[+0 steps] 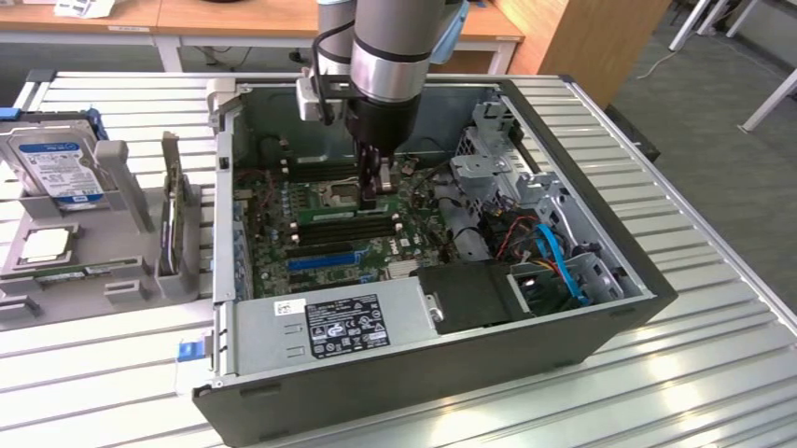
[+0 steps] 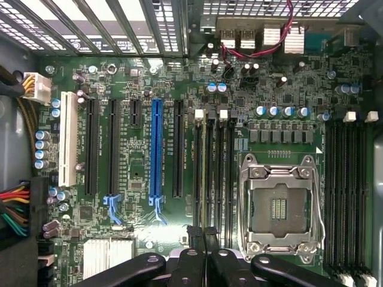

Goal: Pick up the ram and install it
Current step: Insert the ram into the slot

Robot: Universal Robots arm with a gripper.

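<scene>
My gripper (image 1: 377, 183) is down inside the open computer case (image 1: 585, 327), over the motherboard (image 1: 317, 238). In the wrist view its two black fingertips (image 2: 192, 238) are nearly together, so the gripper (image 2: 201, 232) is shut on the ram (image 2: 205, 173). The ram shows edge-on as a thin yellow-green line along one of the black memory slots (image 2: 222, 173) beside the CPU socket (image 2: 278, 206). In the exterior view a green strip of the ram (image 1: 388, 202) shows just under the fingers. Whether it is seated in the slot I cannot tell.
A blue expansion slot (image 2: 157, 149) and black slots lie beside the memory slots; more memory slots (image 2: 347, 191) flank the socket's other side. The power supply (image 1: 336, 322), drive cage (image 1: 498, 168) and cables (image 1: 548, 252) crowd the case. A hard drive (image 1: 56, 163) stands outside at the exterior view's left.
</scene>
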